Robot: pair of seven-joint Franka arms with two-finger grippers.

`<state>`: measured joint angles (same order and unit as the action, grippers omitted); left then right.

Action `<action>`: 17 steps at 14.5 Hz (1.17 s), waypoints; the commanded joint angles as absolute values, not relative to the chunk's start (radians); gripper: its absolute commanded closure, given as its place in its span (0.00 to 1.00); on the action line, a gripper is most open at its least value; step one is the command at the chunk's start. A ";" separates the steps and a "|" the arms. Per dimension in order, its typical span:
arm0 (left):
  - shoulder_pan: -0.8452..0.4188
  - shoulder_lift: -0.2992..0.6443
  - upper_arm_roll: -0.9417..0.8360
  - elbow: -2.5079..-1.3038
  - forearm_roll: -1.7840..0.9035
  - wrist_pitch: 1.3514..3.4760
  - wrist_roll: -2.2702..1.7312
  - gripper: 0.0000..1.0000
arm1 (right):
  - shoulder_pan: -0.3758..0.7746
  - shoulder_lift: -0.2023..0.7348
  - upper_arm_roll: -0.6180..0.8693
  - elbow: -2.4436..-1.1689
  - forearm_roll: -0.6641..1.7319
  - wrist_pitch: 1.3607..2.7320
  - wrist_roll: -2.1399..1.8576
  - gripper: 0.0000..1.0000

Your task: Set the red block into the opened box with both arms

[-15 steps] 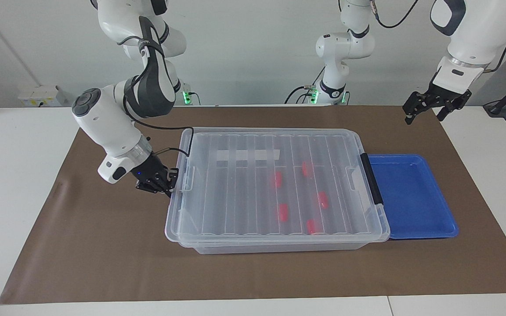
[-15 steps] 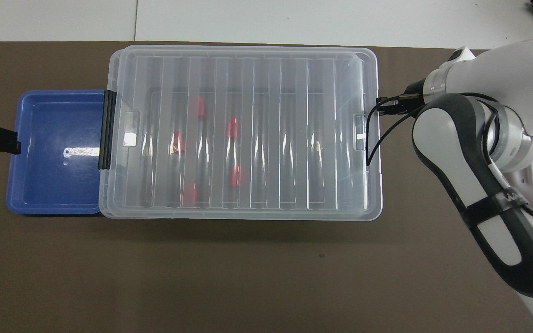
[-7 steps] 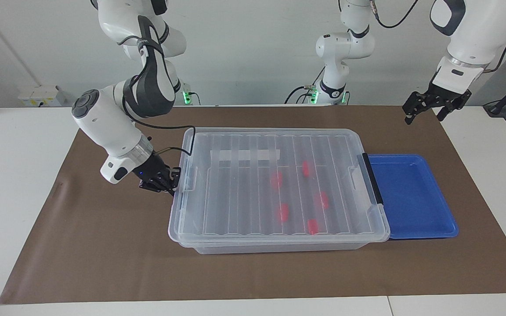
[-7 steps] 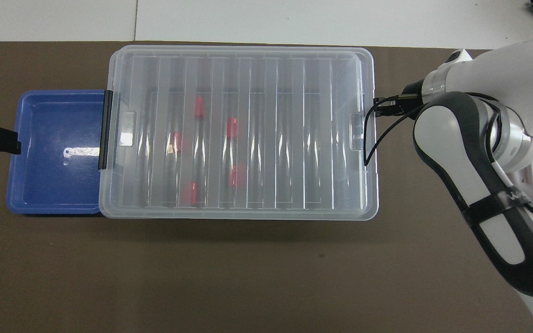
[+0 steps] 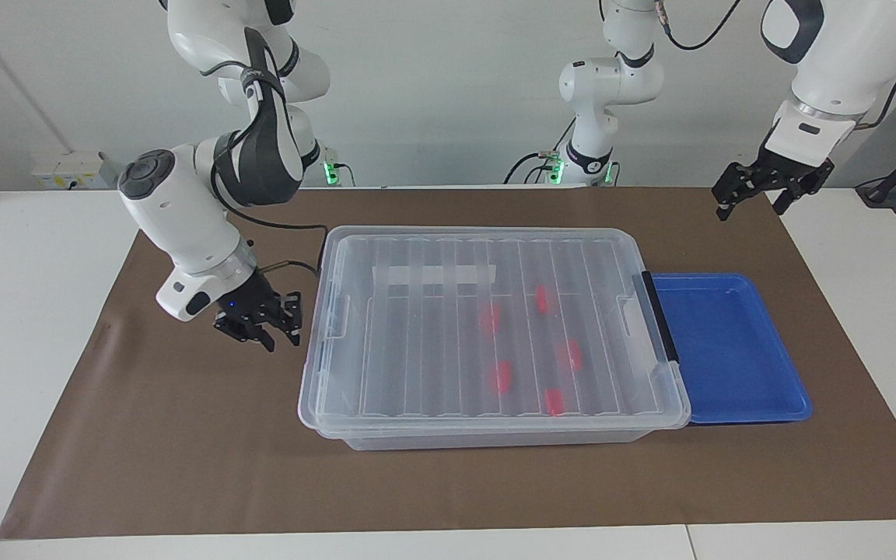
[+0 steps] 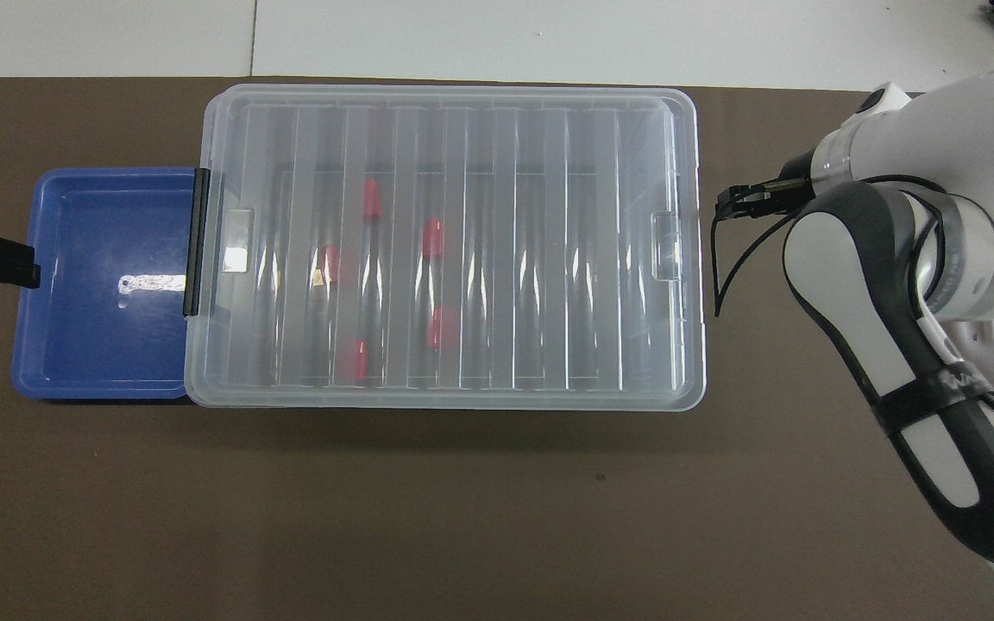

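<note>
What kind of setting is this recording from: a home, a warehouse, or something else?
Most likely a robotics lab. Several white robot arms stand along a white table covered by a brown mat, against a bare wall. The only items are staged: a clear lidded box holding red blocks, beside a blue tray.

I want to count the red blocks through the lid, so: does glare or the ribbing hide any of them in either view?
Facing view: all five red blocks show through the lid, softened by its ribs. Overhead view: bright streaks lie along the ribs; five blocks are still countable, the one nearest the robots pale and smeared.
</note>
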<state>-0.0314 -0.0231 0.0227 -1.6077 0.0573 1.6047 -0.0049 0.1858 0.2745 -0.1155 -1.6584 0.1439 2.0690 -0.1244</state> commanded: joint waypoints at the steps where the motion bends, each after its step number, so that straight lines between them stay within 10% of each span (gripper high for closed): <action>1: -0.020 -0.044 0.011 -1.631 0.055 1.605 -0.006 0.00 | 0.163 0.203 -0.107 -1.672 -0.013 2.010 -0.045 0.00; 11: -0.028 -0.043 0.011 -1.626 0.032 1.603 -0.008 0.00 | 0.100 -0.031 -0.112 -1.573 -0.005 1.484 0.088 0.00; 17: -0.029 -0.043 0.011 -1.626 0.031 1.603 -0.008 0.00 | 0.104 -0.029 -0.107 -1.572 -0.005 1.479 0.066 0.00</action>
<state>-0.0317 -0.0231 0.0136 -1.6077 0.0443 1.6044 -0.0049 0.1152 -0.0436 -0.1135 -1.5968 -0.0211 1.4941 0.0908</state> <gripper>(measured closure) 0.000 0.000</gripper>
